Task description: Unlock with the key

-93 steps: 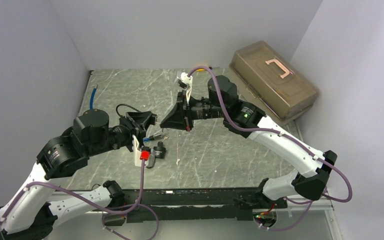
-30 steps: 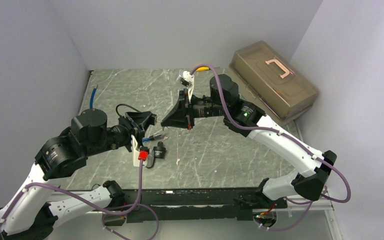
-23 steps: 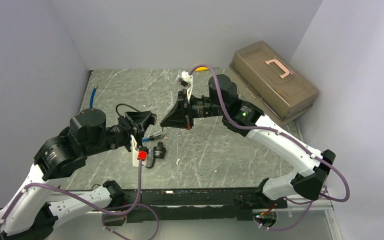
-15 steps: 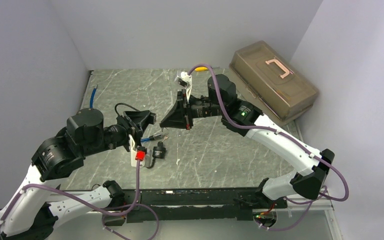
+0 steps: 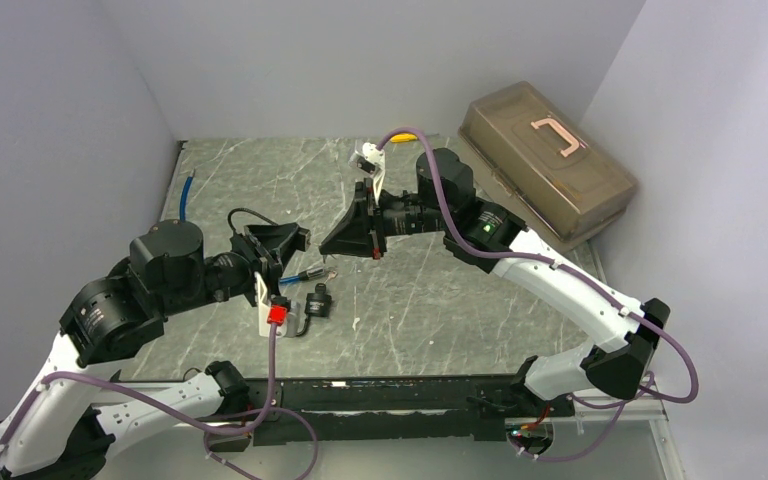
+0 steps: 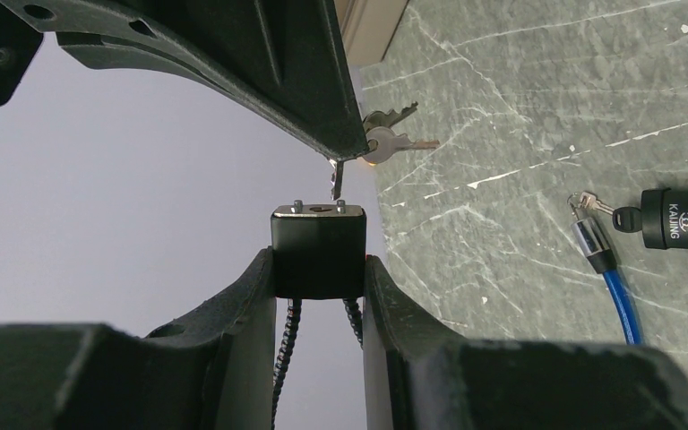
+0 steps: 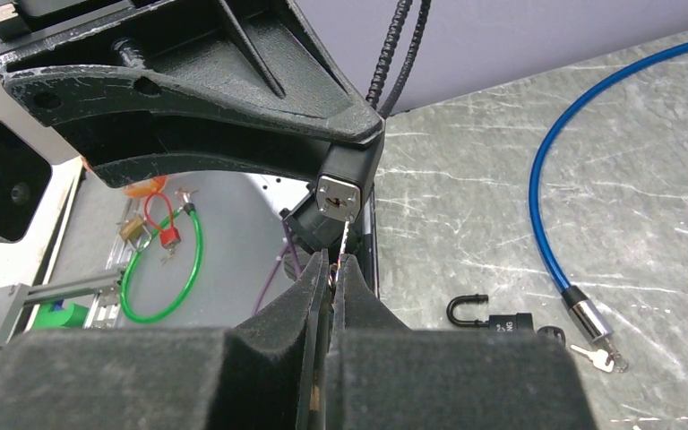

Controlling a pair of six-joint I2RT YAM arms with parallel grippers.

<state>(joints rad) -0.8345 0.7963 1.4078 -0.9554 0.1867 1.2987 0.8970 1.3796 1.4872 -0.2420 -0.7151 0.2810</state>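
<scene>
My left gripper (image 6: 319, 260) is shut on a black lock body (image 6: 318, 235); two black braided cable ends hang from it between the fingers. Its silver keyhole face (image 7: 339, 197) points at my right gripper (image 7: 333, 262), which is shut on a thin silver key (image 7: 345, 240). The key's tip (image 6: 337, 184) is just short of the keyhole face. Spare keys on a ring (image 6: 385, 143) dangle behind the right fingers. In the top view, both grippers (image 5: 292, 242) (image 5: 336, 244) face each other above the table's middle.
A black padlock (image 6: 678, 218) with a key and the metal end of a blue cable (image 6: 602, 255) lie on the marble table (image 5: 440, 300) below the grippers. A brown toolbox (image 5: 545, 160) sits at the back right. A green cable loop with a red padlock (image 7: 168, 236) lies beyond the table edge.
The left arm's elbow and wrist have drifted slightly left and toward the near edge. Both grips look unchanged; the key still has not met the lock.
</scene>
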